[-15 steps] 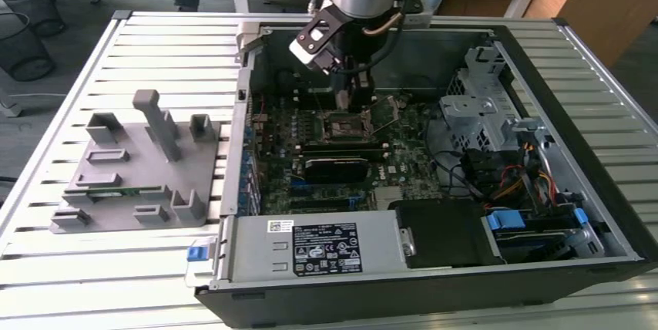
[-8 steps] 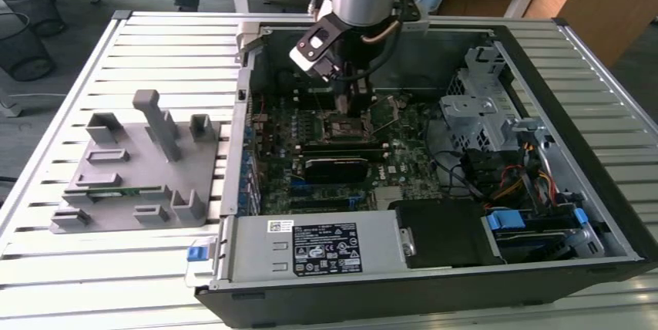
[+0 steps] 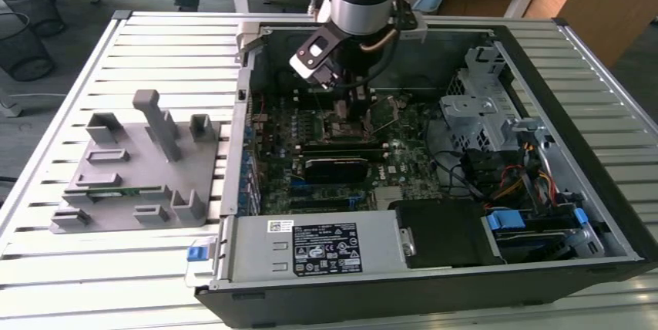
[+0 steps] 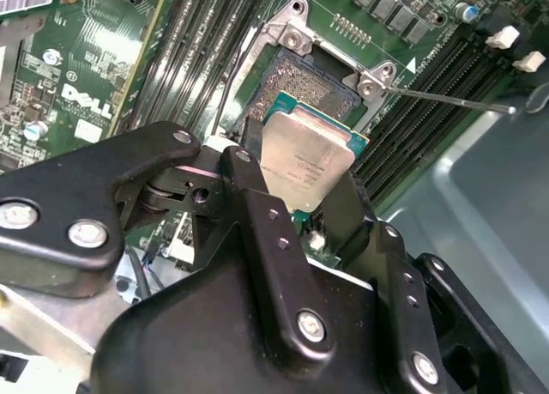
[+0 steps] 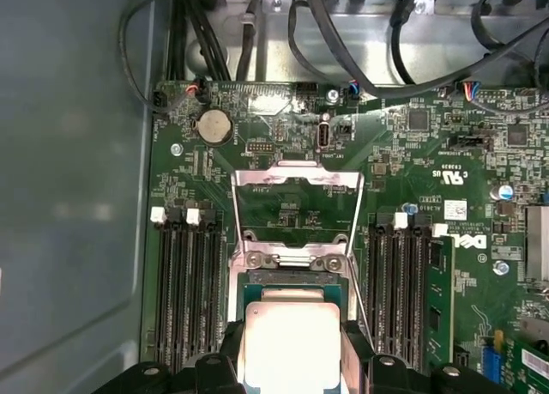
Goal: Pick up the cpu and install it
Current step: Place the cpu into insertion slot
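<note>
Pincer (image 4: 298,186) is pinching the cpu (image 4: 310,154) by two opposite edges, one finger (image 4: 257,209) per side. I'd say the edge grip is there so nothing bears on the underside contacts and the metal lid stays free. In both wrist views the cpu (image 5: 290,347) sits square between my fingers, right over the open socket (image 4: 296,72). Can't tell if its lower edge is touching the socket or just above it. The second wrist view suggests it isn't lying flat. Reads as mid-install: picked, lined up, not seated.

The socket is open for access. Load frame (image 5: 296,175) is flipped up on the far side of it, and the latch lever (image 4: 446,98) is swung out clear, so the seat is unobstructed. Memory slots (image 5: 183,278) flank the socket closely on both sides, which is likely why my wrist hangs straight over it and not at a slant.

Exterior view: pincer (image 3: 358,102) is down inside the computer case (image 3: 432,299), over the motherboard (image 3: 411,145) toward its 12 o'clock end. The case lies open side up on the slatted bench (image 3: 154,45). Grey parts fixture (image 3: 134,168) is at the case's 9 o'clock, well apart from me.
</note>
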`<state>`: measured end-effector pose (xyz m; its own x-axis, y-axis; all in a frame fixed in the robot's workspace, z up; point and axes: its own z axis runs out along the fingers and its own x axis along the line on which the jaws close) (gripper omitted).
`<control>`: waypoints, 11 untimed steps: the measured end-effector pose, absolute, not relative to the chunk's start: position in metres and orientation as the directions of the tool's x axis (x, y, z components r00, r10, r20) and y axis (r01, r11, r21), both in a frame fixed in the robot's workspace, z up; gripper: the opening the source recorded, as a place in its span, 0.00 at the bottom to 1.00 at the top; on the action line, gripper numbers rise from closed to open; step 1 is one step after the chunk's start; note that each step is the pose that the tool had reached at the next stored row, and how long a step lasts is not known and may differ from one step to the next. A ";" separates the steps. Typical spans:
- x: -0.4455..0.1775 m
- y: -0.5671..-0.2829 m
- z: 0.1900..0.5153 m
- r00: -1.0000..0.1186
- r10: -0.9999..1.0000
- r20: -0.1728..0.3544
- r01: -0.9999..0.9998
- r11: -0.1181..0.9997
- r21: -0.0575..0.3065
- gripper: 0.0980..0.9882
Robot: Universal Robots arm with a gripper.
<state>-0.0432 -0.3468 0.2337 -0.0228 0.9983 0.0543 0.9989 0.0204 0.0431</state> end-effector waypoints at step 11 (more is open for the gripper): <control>-0.046 -0.347 0.222 -0.017 0.998 0.054 0.999 0.014 0.043 0.48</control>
